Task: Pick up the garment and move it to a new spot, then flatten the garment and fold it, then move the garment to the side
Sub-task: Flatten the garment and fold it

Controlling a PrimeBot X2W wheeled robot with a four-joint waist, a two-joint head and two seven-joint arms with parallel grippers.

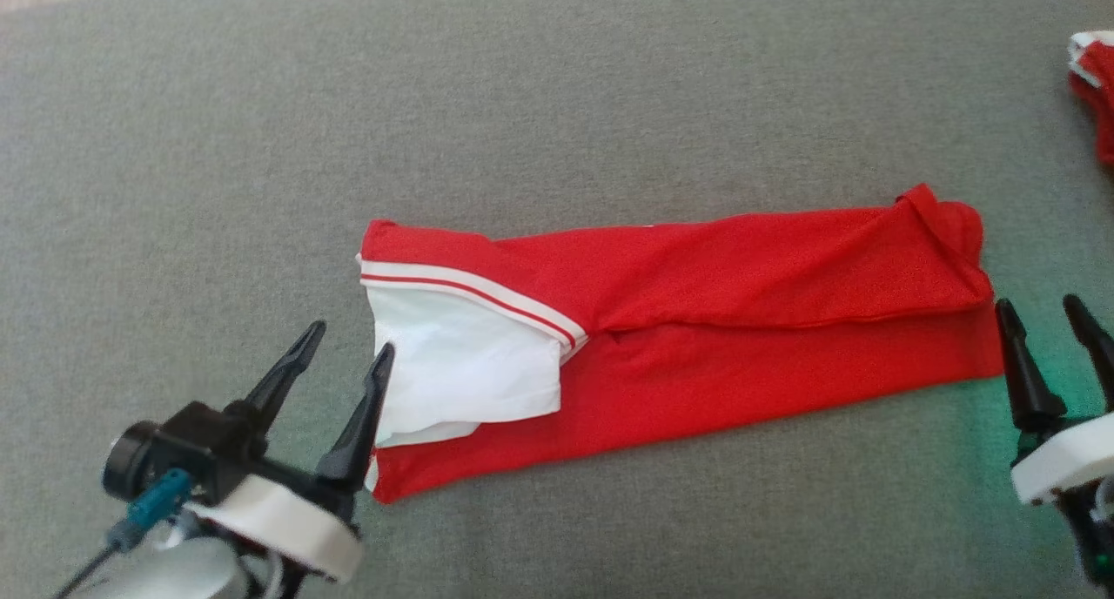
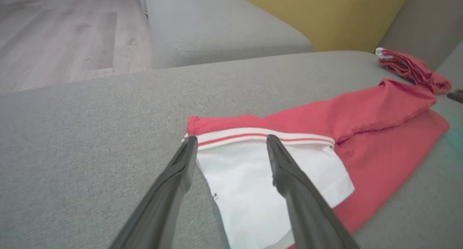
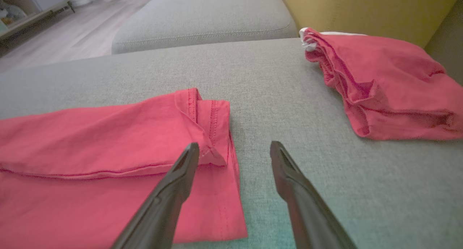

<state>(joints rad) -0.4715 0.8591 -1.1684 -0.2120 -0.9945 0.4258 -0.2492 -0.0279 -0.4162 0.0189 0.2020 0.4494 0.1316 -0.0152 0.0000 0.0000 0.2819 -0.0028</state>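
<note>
The garment (image 1: 714, 320) is red with a white sleeve and striped trim, folded into a long band across the grey cushion. My left gripper (image 1: 344, 342) stands open at its left end, one finger over the white sleeve (image 2: 246, 184). My right gripper (image 1: 1040, 303) stands open just off its right end, beside the hemmed edge (image 3: 213, 133). In the left wrist view the left gripper (image 2: 231, 140) has nothing between its fingers. In the right wrist view the right gripper (image 3: 235, 147) is likewise empty, straddling the garment's (image 3: 90, 162) corner and bare cushion.
A second red garment (image 3: 383, 82) lies bunched at the far right of the cushion (image 1: 557, 103), also seen at the head view's edge as red cloth (image 1: 1098, 85). Another grey cushion (image 2: 217, 21), a yellow backrest (image 2: 325, 10) and wooden floor (image 2: 65, 35) lie beyond.
</note>
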